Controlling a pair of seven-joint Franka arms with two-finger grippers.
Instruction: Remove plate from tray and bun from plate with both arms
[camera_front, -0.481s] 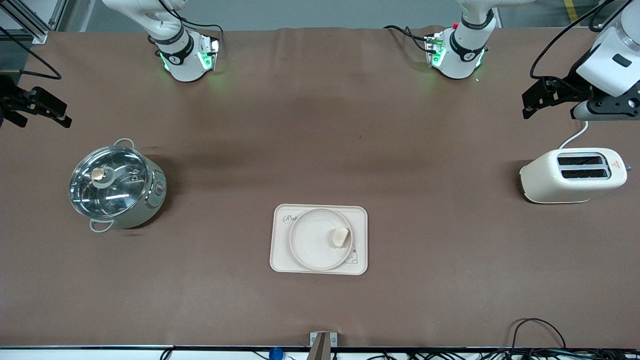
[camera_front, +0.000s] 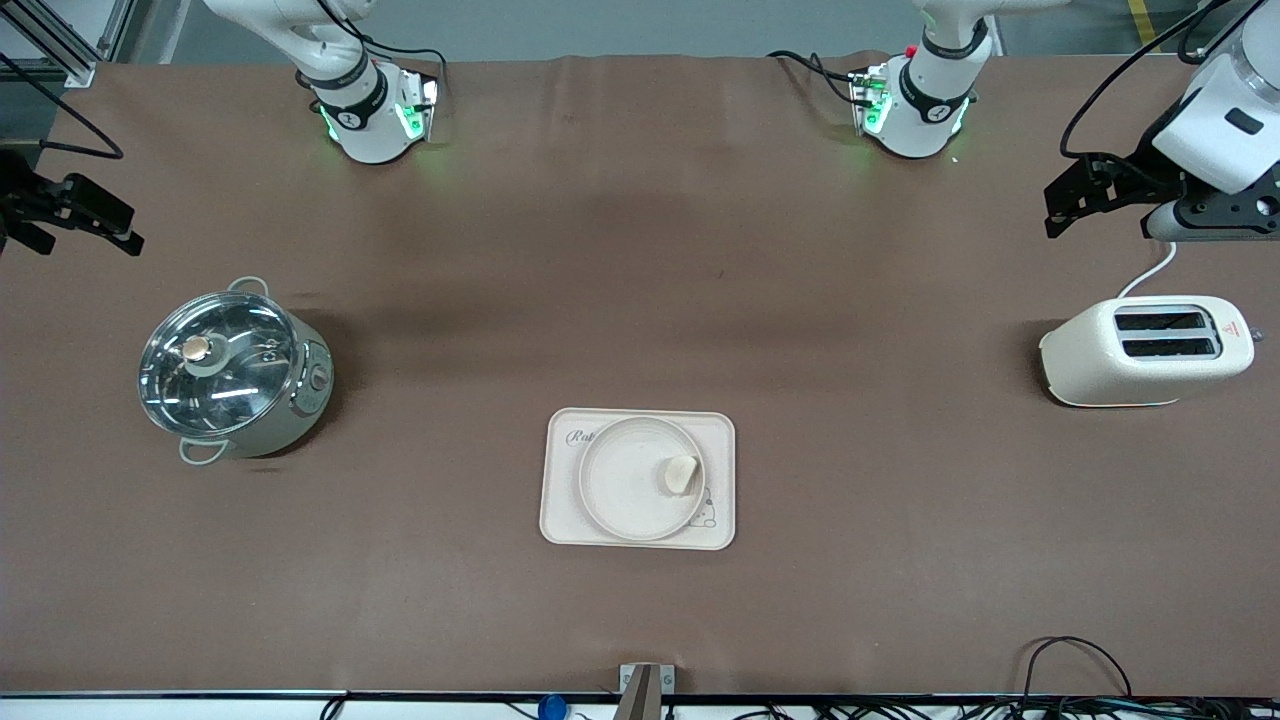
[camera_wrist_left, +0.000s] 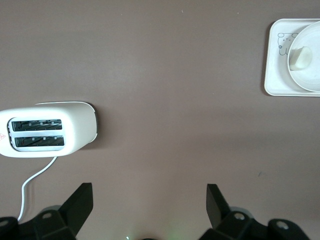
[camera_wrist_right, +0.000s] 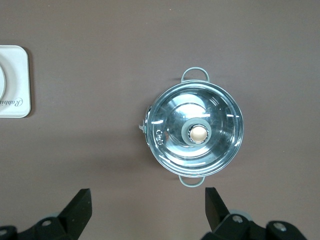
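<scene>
I am seeing the round cream-white shallow plate (camera_front: 638, 479) sitting on the rectangular cream tray with the rabbit drawing (camera_front: 637, 478), in the middle of the brown surface (camera_front: 640, 250) and nearer to the front camera than both arm bases. The small pale cream half-round bun (camera_front: 680, 474) is lying on the plate, toward the left arm's end of it.

I am holding the left gripper (camera_wrist_left: 150, 202) in the air at the left arm's end of the surface, over bare brown cloth just beside the cream two-slot toaster (camera_wrist_left: 47, 128); its fingers (camera_wrist_left: 80, 202) are spread wide apart and gripping nothing, well apart from the bun and plate.

I am keeping the right gripper (camera_wrist_right: 148, 205) up at the right arm's end, over the surface beside the steel pot with the glass lid (camera_wrist_right: 196, 133); its fingers (camera_wrist_right: 79, 206) are likewise wide apart and empty, well apart from the plate
</scene>
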